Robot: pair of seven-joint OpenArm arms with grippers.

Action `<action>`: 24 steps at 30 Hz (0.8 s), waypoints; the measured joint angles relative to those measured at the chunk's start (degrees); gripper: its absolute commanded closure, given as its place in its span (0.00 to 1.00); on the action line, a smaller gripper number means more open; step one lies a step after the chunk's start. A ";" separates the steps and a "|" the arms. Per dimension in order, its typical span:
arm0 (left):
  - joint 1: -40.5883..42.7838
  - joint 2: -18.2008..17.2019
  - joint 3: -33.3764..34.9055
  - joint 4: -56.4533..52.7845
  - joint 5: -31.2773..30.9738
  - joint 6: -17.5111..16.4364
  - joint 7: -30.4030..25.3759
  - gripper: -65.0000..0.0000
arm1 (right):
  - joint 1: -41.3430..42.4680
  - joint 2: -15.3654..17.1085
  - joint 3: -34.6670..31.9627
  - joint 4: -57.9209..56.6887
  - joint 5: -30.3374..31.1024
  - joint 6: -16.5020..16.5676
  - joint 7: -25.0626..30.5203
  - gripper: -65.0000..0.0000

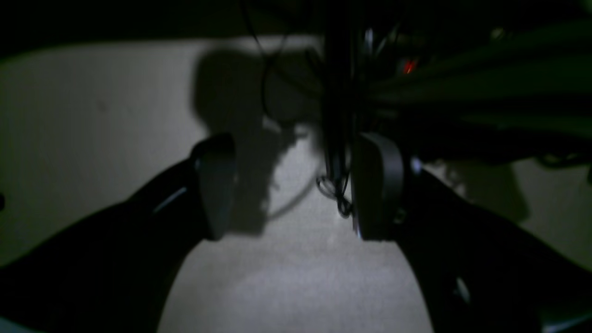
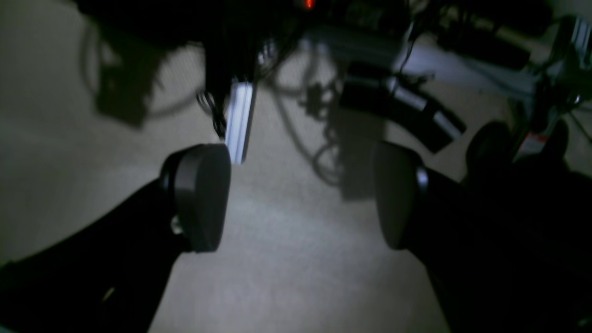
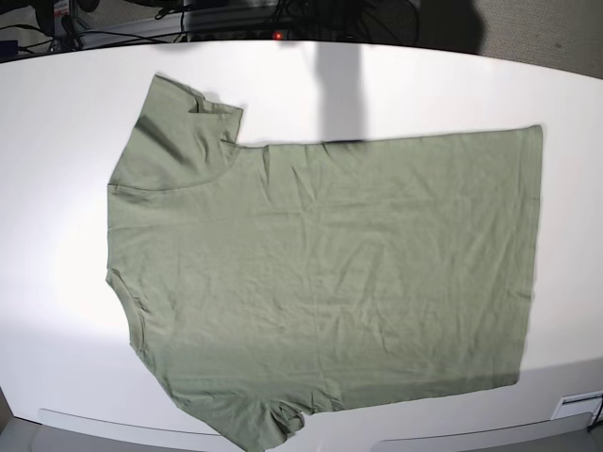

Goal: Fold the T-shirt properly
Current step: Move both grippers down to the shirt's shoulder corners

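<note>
Across the white worktop (image 3: 57, 141) in my base view lies the T-shirt (image 3: 320, 273), spread flat and covering most of the surface. Its body runs side to side: the straight hem sits toward the right edge, and the neck and shoulders point toward the left edge. One short sleeve (image 3: 179, 122) reaches toward the far left corner, and the other sleeve (image 3: 254, 424) reaches the near edge, its tip at the bottom of the picture. The cloth is sage green and lightly creased all over, with fine wrinkles across the middle. A dark shadow falls on the far part of the worktop, just above the shirt's far side.

Neither arm shows in my base view, so I go by the wrist cameras. Both are dim and blurred. My left tool (image 1: 296, 185) stands wide, with its two dark pads well apart and a dark post, a knotted cable and a shadow between them over the pale floor; it holds nothing. A dark green band in the upper right of that view may be the shirt, but I cannot tell. My right tool (image 2: 300, 194) also stands wide, with shadowed pale floor between its pads and nothing in its grip. Cables (image 2: 323, 157) and dark rig parts lie beyond it, too blurred for me to name.
</note>
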 measured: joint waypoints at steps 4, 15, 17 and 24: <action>4.83 -0.09 0.00 8.39 -0.02 0.22 0.59 0.40 | -1.90 -0.02 1.95 5.81 -0.04 0.04 -0.28 0.27; 7.65 -5.66 -0.11 22.38 0.04 0.24 0.22 0.40 | -1.95 5.05 2.89 18.36 -0.04 0.07 -0.68 0.27; 7.67 -5.57 0.09 23.12 0.02 0.13 0.39 0.40 | -1.86 5.40 2.89 20.31 -0.02 0.02 -1.18 0.27; 7.67 -5.62 0.00 23.41 0.04 -0.04 0.37 0.40 | -1.90 5.38 2.84 25.00 -3.56 0.11 -1.84 0.27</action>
